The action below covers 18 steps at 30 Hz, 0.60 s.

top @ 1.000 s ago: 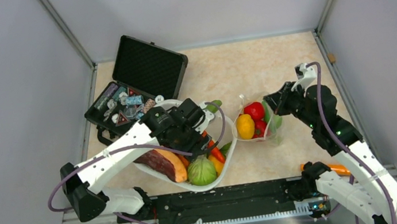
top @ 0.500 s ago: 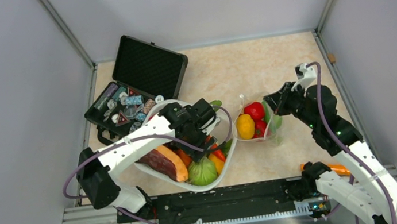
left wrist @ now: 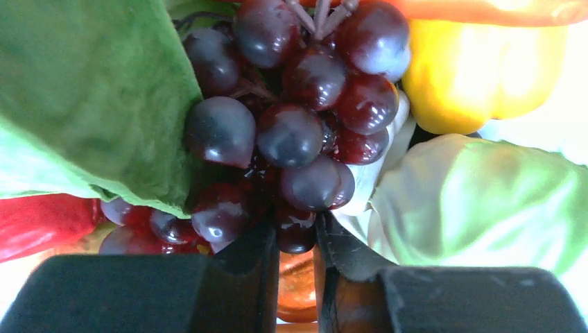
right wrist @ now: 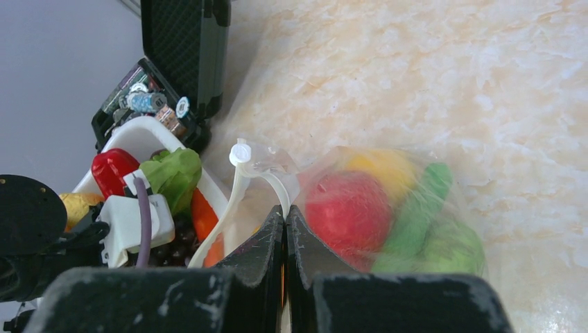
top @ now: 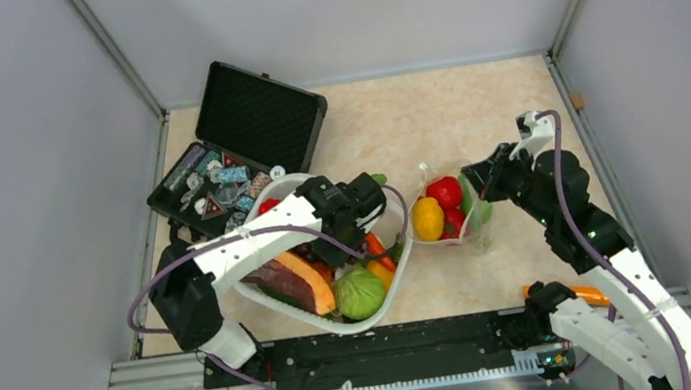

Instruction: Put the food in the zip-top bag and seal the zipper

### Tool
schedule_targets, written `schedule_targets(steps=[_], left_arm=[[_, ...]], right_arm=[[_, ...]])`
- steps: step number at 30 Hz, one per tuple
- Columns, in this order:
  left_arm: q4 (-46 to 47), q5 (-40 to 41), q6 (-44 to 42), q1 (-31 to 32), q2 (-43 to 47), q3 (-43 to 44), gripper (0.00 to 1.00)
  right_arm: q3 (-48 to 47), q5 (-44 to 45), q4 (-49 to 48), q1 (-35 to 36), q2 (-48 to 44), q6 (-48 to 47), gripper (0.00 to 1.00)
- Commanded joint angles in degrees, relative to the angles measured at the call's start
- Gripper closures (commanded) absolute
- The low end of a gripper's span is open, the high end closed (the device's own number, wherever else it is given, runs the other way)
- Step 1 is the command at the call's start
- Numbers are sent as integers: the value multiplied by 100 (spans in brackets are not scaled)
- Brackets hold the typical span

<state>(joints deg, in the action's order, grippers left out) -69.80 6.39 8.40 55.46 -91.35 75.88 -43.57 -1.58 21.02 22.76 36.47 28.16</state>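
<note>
Clear zip-top bag upright on table, mouth open, w/ red tomato, yellow lemon, green pod inside.

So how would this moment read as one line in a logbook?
left gripper: pinching grape bunch in white basket | right gripper: shut on zip-top bag mouth | food: some inside bag

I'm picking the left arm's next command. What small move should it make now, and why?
Probably lift the left gripper straight up a little: its fingers look pinched on the grape bunch in the white basket, while the right gripper, shut, holds an edge of the zip-top bag up nearby.
</note>
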Motion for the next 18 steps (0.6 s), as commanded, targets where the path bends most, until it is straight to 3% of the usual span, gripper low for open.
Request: schedule_targets(steps=[1,5,8,15,16,17,18], left_arm=[[-254,62,80,35,52,107,86],[-71,59,73,34,419,336,97],[265,32,74,35,748,460,98],[1942,530,242,7,1810,-53,93],[2121,602,259,-11,1953,-168,90],[2271,712,289,-36,2085,-265,80],[2355,762,316,-82,2197,-332,87]], right_arm=[[-77,71,-255,26,-114,-76,100],[-70,45,-257,20,-112,-71,100],[-81,61,-243,20,-137,-65,100],[-73,72,-255,18,-144,-50,100],[-73,71,-244,22,-148,-48,100],[-73,76,-253,22,-149,-51,100],[-73,79,-249,18,-141,-48,100]])
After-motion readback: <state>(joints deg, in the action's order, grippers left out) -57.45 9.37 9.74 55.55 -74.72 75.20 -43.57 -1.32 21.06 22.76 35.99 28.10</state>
